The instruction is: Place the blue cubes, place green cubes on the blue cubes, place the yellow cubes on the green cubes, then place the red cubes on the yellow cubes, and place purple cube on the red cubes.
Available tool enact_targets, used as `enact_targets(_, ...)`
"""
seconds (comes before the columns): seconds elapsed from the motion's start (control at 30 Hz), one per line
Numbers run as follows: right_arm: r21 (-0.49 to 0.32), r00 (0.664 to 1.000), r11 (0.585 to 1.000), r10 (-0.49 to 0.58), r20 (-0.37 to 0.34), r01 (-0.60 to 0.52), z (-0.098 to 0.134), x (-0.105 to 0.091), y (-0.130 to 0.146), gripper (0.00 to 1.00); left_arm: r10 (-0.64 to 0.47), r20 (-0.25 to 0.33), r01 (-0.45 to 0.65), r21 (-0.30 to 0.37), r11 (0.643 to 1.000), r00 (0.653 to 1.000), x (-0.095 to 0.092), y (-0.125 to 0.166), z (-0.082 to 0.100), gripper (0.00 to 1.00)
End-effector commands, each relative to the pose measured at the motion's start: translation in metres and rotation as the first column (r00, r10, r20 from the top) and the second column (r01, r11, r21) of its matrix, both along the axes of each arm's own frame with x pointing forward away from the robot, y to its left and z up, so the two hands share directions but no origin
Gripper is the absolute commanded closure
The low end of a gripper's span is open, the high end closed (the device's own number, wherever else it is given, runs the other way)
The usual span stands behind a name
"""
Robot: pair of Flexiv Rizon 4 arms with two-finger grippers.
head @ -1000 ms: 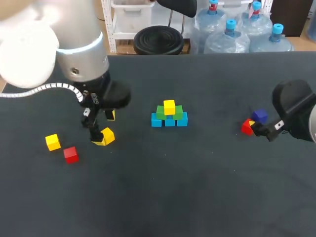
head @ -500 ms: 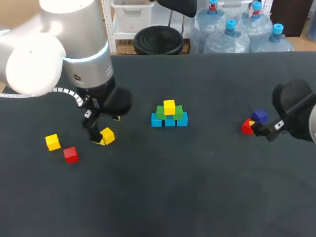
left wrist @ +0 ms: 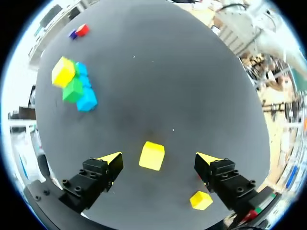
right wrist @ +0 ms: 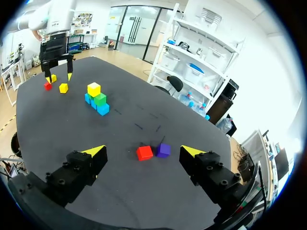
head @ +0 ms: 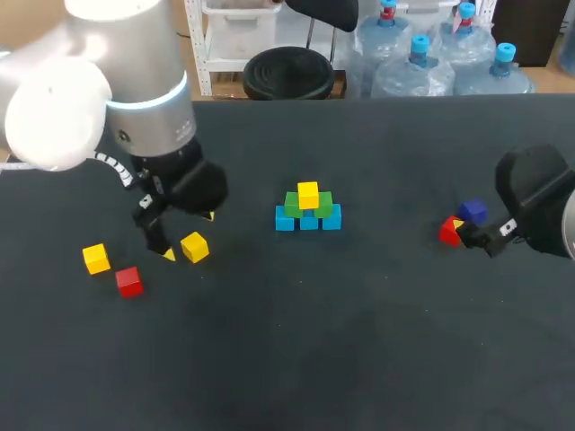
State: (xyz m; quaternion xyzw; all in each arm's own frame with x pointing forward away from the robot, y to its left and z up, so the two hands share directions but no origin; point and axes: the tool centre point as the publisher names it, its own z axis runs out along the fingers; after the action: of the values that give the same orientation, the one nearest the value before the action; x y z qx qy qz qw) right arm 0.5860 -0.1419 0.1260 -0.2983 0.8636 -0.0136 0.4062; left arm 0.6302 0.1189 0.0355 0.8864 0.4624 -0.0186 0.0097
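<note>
At the table's middle stands a pyramid: three blue cubes (head: 309,221) in a row, two green cubes (head: 294,203) on them and a yellow cube (head: 308,194) on top. My left gripper (head: 187,237) hangs open over a loose yellow cube (head: 194,247). In the left wrist view that yellow cube (left wrist: 152,155) lies on the table between the spread fingers, untouched. A second yellow cube (head: 96,259) and a red cube (head: 129,281) lie further left. My right gripper (head: 467,233) is open, held above a red cube (right wrist: 144,153) and the purple cube (right wrist: 163,150).
The table (head: 359,341) is a dark cloth surface. The pyramid (left wrist: 74,81) lies to the right of the left gripper (left wrist: 159,158). From the right gripper (right wrist: 142,152), the pyramid (right wrist: 96,98) and my left arm (right wrist: 56,48) are far ahead.
My left arm has swung and shifted a little to the left over the loose yellow cube, which has stayed on the table. The right arm has not moved.
</note>
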Motion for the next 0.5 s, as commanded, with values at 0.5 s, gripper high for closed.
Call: enact_targets(0.5,0.007,1.0,1.0,0.002,0.008,-0.002,-0.002,0.0,-0.001,0.0,-0.087,-0.025,0.088,0.037,0.995,0.996,-0.002,-0.005,-0.021,0.03)
